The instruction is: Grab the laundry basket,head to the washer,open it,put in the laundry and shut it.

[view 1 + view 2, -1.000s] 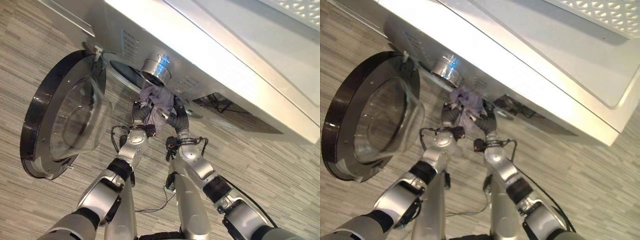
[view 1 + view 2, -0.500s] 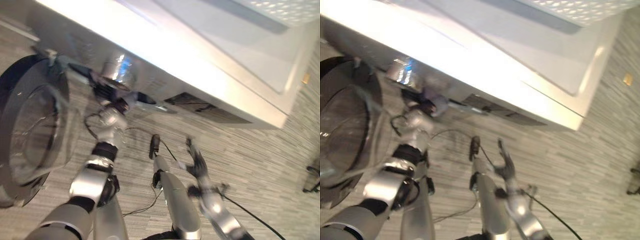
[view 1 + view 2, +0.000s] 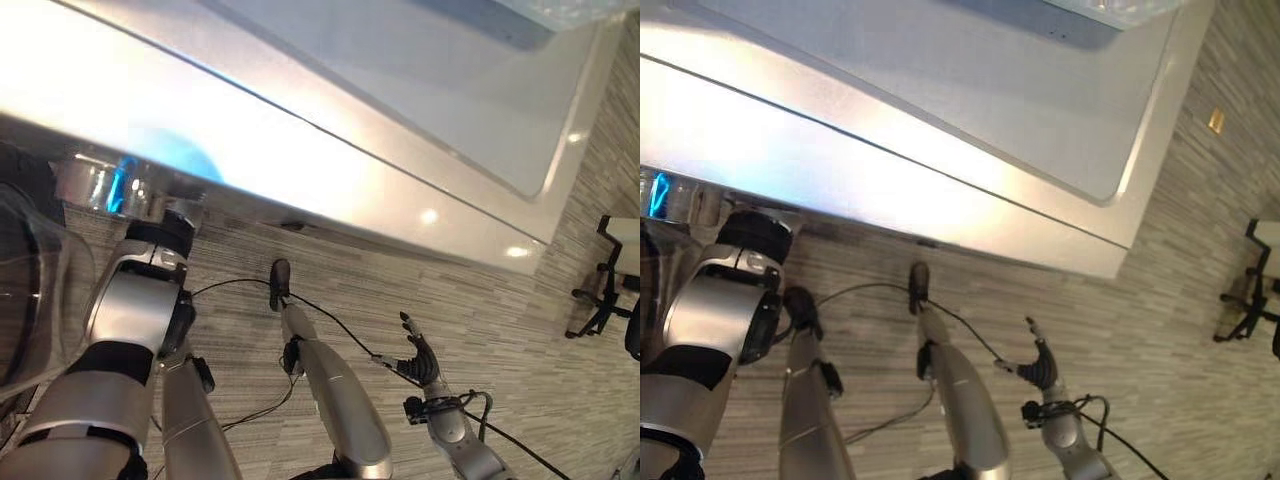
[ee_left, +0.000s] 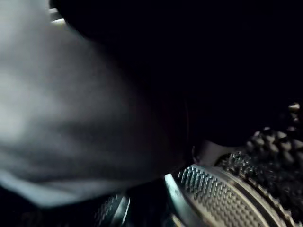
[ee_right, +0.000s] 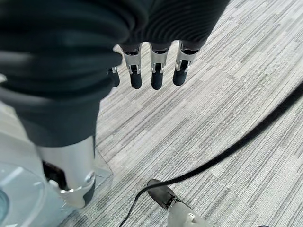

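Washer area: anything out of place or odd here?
Nothing stands out. The washer looks intact, its door swung open at the robot's left. The left arm reaches under the washer's front edge toward the drum; the right robot hand hangs open over bare floor.

Glossy white washer top (image 3: 420, 90), perforated metal drum (image 4: 222, 198), striped matt carpet (image 5: 222, 123)

Nothing readable showing anywhere: no words, labels, numbers or signs standing out on the washer (image 3: 330, 150), its glass door (image 3: 30, 290) or the striped floor (image 5: 227, 113). Only a blue glow lighting up by the washer's front (image 3: 120, 180), too blurred for making out any character.
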